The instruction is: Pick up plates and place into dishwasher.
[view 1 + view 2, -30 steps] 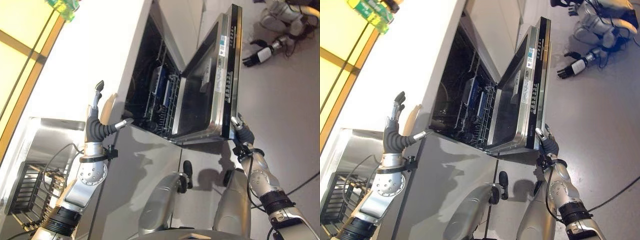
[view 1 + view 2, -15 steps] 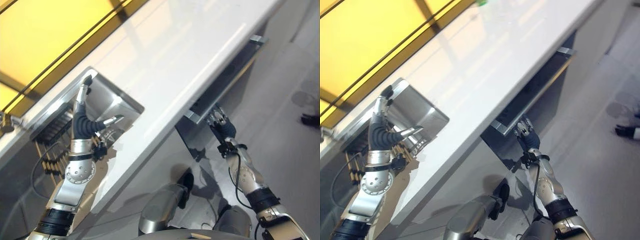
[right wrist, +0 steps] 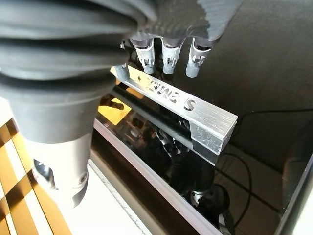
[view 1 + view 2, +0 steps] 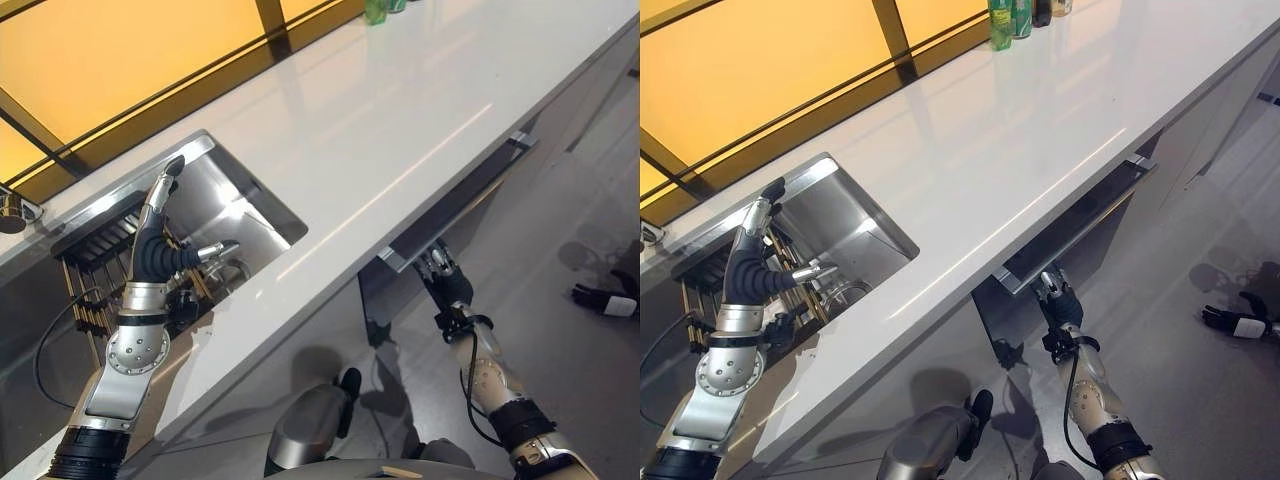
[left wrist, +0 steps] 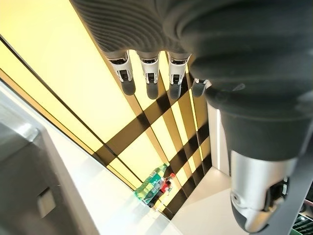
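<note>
The dishwasher's dark door point(image 4: 395, 300) stands nearly upright under the white counter point(image 4: 400, 120), its silver bar handle point(image 4: 460, 205) along the top edge. My right hand point(image 4: 445, 285) is open just below the handle. In the right wrist view its straight fingertips point(image 3: 168, 54) reach the handle point(image 3: 181, 105). Over the steel sink point(image 4: 245, 215) my left hand point(image 4: 155, 255) is raised and open, fingers straight, thumb out, holding nothing.
A dark wire rack point(image 4: 100, 260) sits at the sink's left end. Green bottles point(image 4: 1005, 18) stand at the counter's back edge by the yellow window. Another robot's dark and white hand shows over the grey floor to the right.
The camera swung round. The dishwasher door went from wide open to nearly shut, with my right hand staying at its top edge. My left hand stayed raised and open.
</note>
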### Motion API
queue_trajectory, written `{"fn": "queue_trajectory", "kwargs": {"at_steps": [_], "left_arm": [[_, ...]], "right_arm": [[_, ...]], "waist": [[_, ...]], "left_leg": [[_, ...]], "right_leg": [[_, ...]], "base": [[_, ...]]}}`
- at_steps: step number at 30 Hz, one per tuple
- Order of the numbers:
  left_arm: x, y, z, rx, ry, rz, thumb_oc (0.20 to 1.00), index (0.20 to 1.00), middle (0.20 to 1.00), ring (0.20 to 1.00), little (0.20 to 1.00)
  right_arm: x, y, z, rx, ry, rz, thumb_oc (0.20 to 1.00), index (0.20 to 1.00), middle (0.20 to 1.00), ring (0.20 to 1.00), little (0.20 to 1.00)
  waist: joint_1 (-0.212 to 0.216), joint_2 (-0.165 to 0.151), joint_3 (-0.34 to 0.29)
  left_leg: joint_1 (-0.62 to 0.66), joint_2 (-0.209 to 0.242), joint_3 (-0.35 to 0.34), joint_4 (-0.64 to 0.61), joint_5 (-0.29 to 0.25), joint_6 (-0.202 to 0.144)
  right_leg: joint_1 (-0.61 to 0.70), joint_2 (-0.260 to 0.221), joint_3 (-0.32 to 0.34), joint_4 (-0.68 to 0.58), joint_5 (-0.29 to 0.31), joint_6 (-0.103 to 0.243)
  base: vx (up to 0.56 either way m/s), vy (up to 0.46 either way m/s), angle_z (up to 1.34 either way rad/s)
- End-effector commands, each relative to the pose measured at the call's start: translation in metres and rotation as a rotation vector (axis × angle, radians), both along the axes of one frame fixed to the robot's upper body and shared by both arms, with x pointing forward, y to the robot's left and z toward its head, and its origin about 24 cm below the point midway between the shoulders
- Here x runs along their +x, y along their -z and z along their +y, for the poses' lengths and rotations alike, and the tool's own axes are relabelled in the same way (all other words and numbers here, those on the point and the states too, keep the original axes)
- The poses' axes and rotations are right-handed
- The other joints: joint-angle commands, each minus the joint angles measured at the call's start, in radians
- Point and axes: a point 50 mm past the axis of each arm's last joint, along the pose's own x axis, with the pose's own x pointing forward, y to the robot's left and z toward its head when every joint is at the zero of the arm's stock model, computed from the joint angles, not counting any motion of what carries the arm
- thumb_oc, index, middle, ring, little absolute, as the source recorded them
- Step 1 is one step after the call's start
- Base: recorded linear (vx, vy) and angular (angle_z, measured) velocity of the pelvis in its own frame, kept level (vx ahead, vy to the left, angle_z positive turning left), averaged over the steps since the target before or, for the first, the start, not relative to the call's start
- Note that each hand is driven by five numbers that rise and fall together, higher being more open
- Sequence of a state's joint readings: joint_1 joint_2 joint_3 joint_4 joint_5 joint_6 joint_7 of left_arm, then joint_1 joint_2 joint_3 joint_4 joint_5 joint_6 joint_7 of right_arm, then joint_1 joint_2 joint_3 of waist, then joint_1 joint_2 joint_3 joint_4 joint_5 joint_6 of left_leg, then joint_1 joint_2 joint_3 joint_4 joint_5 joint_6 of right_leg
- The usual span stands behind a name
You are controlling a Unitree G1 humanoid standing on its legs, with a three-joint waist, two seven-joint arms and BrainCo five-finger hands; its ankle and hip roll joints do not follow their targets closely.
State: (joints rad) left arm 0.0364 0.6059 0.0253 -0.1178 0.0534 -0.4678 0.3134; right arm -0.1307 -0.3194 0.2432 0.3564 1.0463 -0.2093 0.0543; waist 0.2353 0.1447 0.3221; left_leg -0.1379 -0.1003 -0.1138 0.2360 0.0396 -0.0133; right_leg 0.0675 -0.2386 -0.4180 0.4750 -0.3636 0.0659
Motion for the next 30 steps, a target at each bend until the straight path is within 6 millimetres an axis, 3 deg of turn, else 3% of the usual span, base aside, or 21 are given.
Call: {"fn": "queue_trajectory", "kwargs": {"at_steps": [1,8,12,14,17,20,24,27,30], "left_arm": [[-0.006,-0.016,0.001,0.001,0.027,-0.081,1.0,1.0,1.0,1.0,1.0],[-0.011,-0.003,0.0,-0.045,-0.026,-0.066,1.0,1.0,1.0,1.0,1.0],[-0.019,0.005,0.005,-0.072,-0.1,-0.06,1.0,1.0,1.0,1.0,1.0],[-0.023,0.005,0.008,-0.075,-0.125,-0.068,1.0,1.0,1.0,1.0,1.0],[-0.026,0.002,0.009,-0.074,-0.15,-0.09,1.0,1.0,1.0,1.0,1.0],[-0.024,-0.002,0.01,-0.077,-0.167,-0.106,1.0,1.0,1.0,1.0,1.0],[-0.02,-0.008,0.008,-0.107,-0.182,-0.127,1.0,1.0,1.0,1.0,1.0],[-0.016,-0.011,0.007,-0.135,-0.178,-0.14,1.0,1.0,1.0,1.0,1.0],[-0.008,-0.013,0.011,-0.182,-0.178,-0.135,1.0,1.0,1.0,1.0,1.0]], "right_arm": [[0.022,-0.07,0.043,0.067,-0.128,-0.38,1.0,1.0,1.0,1.0,1.0],[-0.007,-0.029,0.023,-0.02,-0.004,-0.19,1.0,1.0,1.0,1.0,1.0],[-0.035,0.011,0.005,-0.077,0.164,0.116,1.0,1.0,1.0,1.0,1.0],[-0.05,0.021,-0.003,-0.095,0.216,0.186,1.0,1.0,1.0,1.0,1.0],[-0.065,0.021,-0.02,-0.118,0.345,0.232,1.0,1.0,1.0,1.0,1.0],[-0.06,0.002,-0.032,-0.173,0.471,0.18,1.0,1.0,1.0,1.0,1.0],[-0.042,-0.054,-0.029,-0.248,0.488,-0.1,1.0,1.0,1.0,1.0,1.0],[-0.032,-0.094,-0.009,-0.339,0.363,-0.365,1.0,1.0,1.0,1.0,1.0],[-0.028,-0.118,0.01,-0.392,0.238,-0.542,1.0,1.0,1.0,1.0,1.0]], "waist": [[-0.001,-0.035,-0.101],[-0.064,-0.025,-0.137],[-0.118,-0.031,-0.149],[-0.136,-0.042,-0.15],[-0.161,-0.06,-0.147],[-0.177,-0.071,-0.146],[-0.175,-0.082,-0.154],[-0.159,-0.088,-0.15],[-0.137,-0.097,-0.146]], "left_leg": [[0.071,0.013,0.011,-0.042,-0.05,0.016],[0.101,0.043,0.04,-0.113,-0.019,0.003],[0.116,0.064,0.078,-0.127,-0.025,-0.003],[0.12,0.071,0.098,-0.129,-0.031,-0.002],[0.12,0.077,0.123,-0.122,-0.042,0.0],[0.122,0.078,0.14,-0.116,-0.055,0.005],[0.124,0.069,0.151,-0.113,-0.079,0.025],[0.12,0.039,0.138,-0.096,-0.103,0.062],[0.119,0.007,0.101,-0.09,-0.104,0.089]], "right_leg": [[-0.018,-0.02,0.068,-0.11,0.219,-0.033],[-0.011,0.017,0.109,-0.18,0.233,-0.027],[-0.009,0.03,0.148,-0.217,0.242,-0.019],[-0.01,0.033,0.163,-0.231,0.248,-0.015],[-0.013,0.033,0.186,-0.254,0.263,-0.006],[-0.016,0.028,0.207,-0.275,0.279,0.007],[-0.031,0.017,0.221,-0.257,0.284,0.019],[-0.084,0.0,0.227,-0.079,0.273,0.018],[-0.143,0.009,0.246,0.082,0.29,0.007]], "base": [[-0.08,-0.029,-0.05],[-0.07,-0.013,-0.2],[-0.03,-0.013,-0.4],[-0.03,-0.054,-0.45],[-0.02,-0.052,-0.36],[-0.01,0.004,-0.32],[-0.02,0.085,-0.25],[-0.02,0.146,-0.1],[0.0,0.11,0.16]]}}
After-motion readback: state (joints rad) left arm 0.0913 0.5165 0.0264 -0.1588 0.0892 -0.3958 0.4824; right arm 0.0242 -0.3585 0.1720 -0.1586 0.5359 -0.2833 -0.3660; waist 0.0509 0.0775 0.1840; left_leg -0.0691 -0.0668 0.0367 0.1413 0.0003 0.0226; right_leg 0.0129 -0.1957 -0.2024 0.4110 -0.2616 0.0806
